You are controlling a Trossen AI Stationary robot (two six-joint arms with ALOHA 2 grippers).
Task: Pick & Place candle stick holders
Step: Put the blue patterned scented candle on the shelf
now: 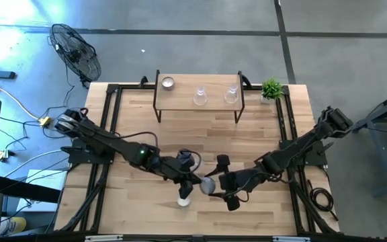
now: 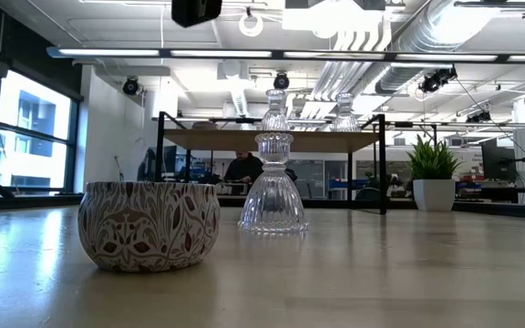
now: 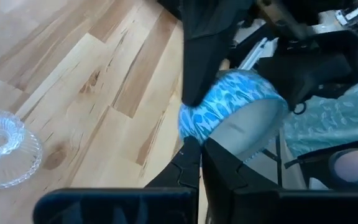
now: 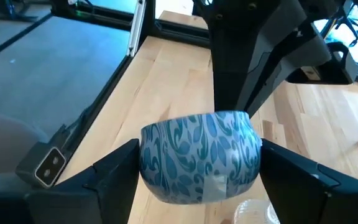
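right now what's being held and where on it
A blue patterned cup: the right gripper spans its round sides, and the left gripper is shut empty beside it.

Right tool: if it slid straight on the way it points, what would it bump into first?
The blue patterned cup sits between the fingers of the right tool. Just past it is the left tool, shut empty beside the cup, so that likely comes first; depth is unclear.
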